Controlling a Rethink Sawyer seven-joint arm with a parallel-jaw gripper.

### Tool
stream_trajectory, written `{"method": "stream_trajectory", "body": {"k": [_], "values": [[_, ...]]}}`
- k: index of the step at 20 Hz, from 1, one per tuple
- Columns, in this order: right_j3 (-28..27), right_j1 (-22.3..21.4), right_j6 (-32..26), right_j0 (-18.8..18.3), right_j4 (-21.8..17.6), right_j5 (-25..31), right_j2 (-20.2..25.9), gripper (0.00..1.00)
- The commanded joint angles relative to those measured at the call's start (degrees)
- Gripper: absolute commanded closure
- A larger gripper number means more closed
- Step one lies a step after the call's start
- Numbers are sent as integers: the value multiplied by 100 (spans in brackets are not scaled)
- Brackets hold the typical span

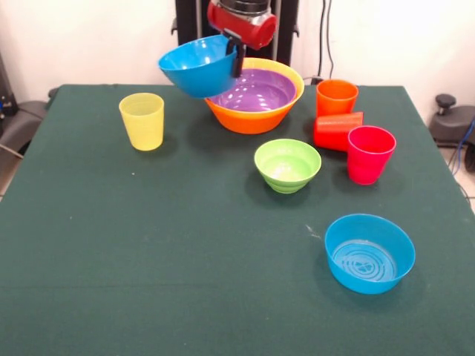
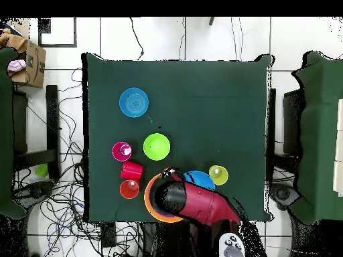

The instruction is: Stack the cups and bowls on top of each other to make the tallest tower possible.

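My gripper (image 1: 237, 58) is shut on the rim of a blue bowl (image 1: 197, 67), which hangs tilted above the table's far side. Just beside it stands the large yellow-orange bowl (image 1: 252, 119) with the purple bowl (image 1: 256, 93) nested inside. A yellow cup (image 1: 142, 121) stands upright to the left. To the right are an upright orange cup (image 1: 336, 97), a red cup (image 1: 338, 130) lying on its side and an upright magenta cup (image 1: 369, 153). The green bowl (image 1: 287, 165) sits mid-table, and a second blue bowl (image 1: 369, 253) sits at the near right.
The green cloth table (image 1: 148, 259) ends at dark edges on every side. In the overhead view the arm (image 2: 201, 204) covers most of the large bowl (image 2: 149, 201). Cables and a cardboard box (image 2: 27, 60) lie on the floor around the table.
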Motion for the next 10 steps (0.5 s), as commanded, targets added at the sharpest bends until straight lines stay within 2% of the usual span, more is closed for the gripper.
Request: {"method": "stream_trajectory", "body": {"k": [1, 4, 6, 10], "values": [[22, 333, 608, 140, -178, -412, 300, 100], [172, 230, 781, 342, -53, -330, 240, 100], [316, 215, 851, 343, 18, -393, 337, 100], [244, 384, 1056, 615, 131, -548, 270, 100]]}}
